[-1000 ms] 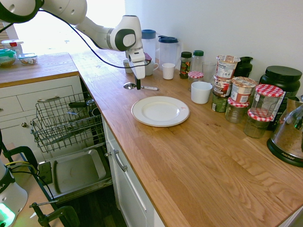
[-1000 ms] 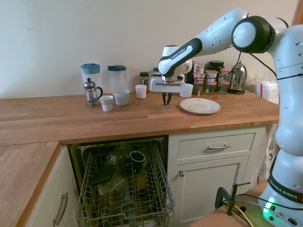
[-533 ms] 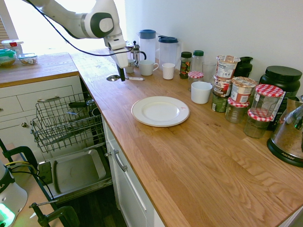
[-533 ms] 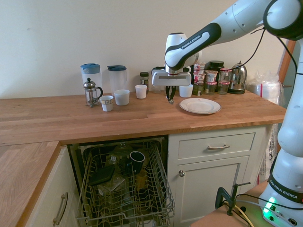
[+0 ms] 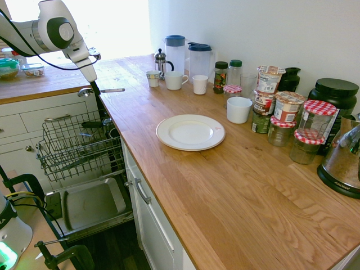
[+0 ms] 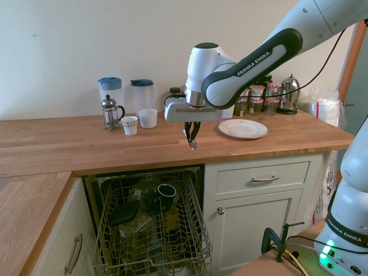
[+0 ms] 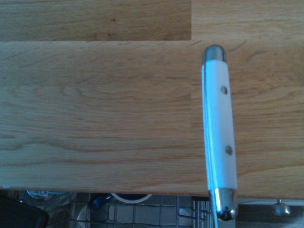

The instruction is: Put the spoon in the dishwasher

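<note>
Silver spoon now nearer dishwasher

The white plate lies on the worktop; beyond it stand a French press, two blue-lidded pitchers and cups.

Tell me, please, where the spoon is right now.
In the first exterior view, the spoon is held in the gripper's jaws at the counter's left edge, above the dishwasher's wire rack.
</note>
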Robot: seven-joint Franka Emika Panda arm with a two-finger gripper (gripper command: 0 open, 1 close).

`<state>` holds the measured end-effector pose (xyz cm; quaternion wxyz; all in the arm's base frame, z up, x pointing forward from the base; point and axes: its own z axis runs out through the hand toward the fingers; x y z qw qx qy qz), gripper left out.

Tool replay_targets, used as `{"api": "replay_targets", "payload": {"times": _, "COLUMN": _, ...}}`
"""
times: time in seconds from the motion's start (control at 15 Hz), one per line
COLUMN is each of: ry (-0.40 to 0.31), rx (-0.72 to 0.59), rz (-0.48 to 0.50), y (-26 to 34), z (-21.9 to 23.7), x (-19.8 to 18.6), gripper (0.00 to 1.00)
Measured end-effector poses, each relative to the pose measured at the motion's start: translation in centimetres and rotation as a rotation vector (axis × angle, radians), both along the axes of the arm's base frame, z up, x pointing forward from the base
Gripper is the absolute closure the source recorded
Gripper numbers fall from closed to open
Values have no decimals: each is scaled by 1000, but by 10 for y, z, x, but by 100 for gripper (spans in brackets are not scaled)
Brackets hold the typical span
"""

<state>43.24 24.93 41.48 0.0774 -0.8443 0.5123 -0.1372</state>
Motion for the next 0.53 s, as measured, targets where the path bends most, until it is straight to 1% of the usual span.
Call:
{"api": "replay_targets", "payload": {"times": 0.33, "ry": -11, "rx": 3, "rz": -60, "y": 12, "z": -29, "x": 4, "gripper": 100}}
{"api": "replay_targets", "payload": {"times": 0.53, "ry": -24, "rx": -4, "rz": -72, "y": 38, "z": -49, "x": -17, "gripper": 100}}
